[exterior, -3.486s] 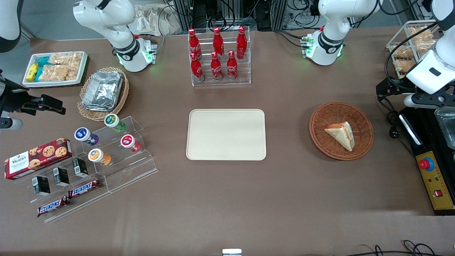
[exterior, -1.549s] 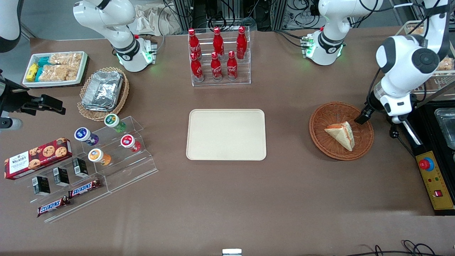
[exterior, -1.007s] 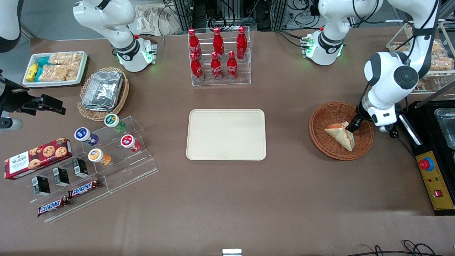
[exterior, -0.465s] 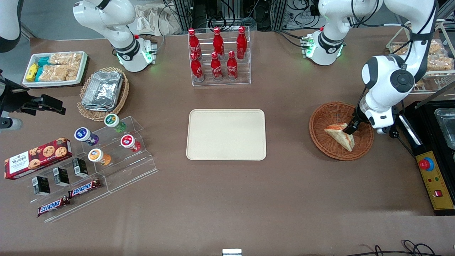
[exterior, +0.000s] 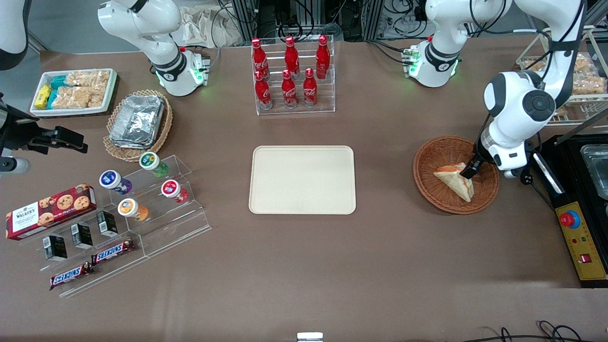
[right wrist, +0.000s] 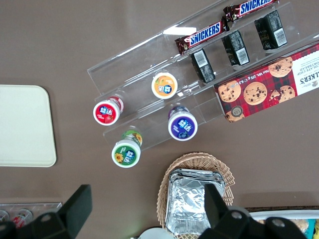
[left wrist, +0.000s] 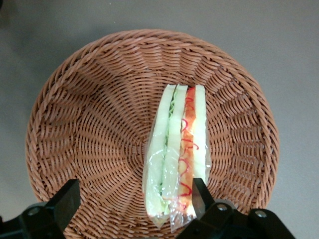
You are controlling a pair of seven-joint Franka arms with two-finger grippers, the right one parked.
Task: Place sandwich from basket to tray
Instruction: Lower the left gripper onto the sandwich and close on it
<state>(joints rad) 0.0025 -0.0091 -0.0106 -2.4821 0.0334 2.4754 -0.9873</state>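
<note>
- While the end effector [left wrist: 134, 206] hangs low over the basket [exterior: 441, 154], its fingers [left wrist: 65, 201] are spread wide, gripping nothing.
- The sandwich [left wrist: 177, 157] (wrapped in clear film) lies in the basket below those fingers.
- The tray [exterior: 302, 179] sits well apart on the worktop [exterior: 380, 256], toward the parked arm's end.

Even, bright light; soft shadows

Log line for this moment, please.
phase: pre-grasp | gripper: open, above sandwich | sandwich: in basket | tray: bare
</note>
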